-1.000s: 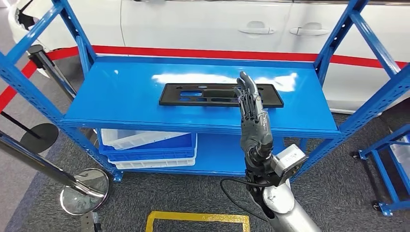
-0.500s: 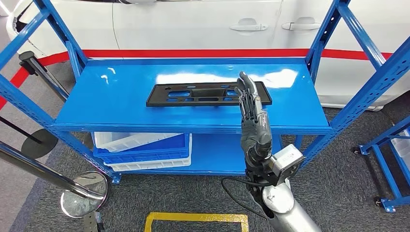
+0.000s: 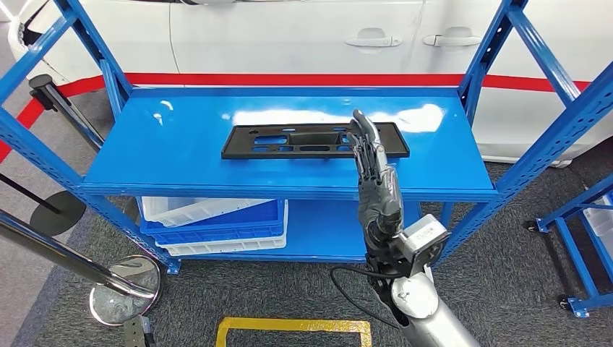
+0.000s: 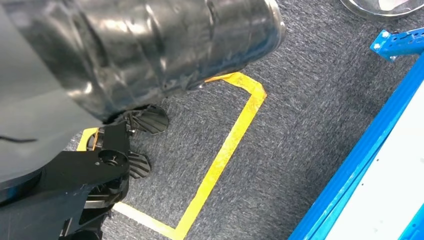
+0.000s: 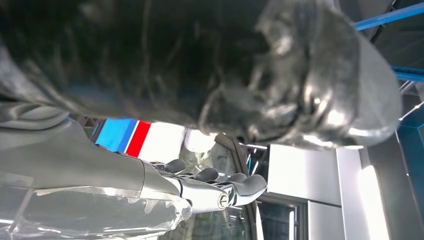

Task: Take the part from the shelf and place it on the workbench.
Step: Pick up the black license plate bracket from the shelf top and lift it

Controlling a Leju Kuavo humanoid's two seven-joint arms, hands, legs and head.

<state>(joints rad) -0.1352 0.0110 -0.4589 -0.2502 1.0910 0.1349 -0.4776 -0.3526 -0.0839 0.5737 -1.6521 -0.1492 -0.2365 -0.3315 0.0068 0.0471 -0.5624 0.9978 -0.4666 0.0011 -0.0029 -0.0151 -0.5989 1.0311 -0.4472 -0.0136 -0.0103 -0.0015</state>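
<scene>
Right robot hand (image 3: 374, 170) has hardly moved

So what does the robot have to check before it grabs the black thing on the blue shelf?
1. Black part lies flat on the top shelf: ok.
2. Nothing lies on or beside the part: ok.
3. Right hand holds nothing, fingers straight and pointing up: ok.
4. Right hand is down at the part, ready to grip: not ok, it is raised in front of the part's right end.
5. Left hand is free: ok.
6. Workbench is ready for the part: cannot tell.
</scene>
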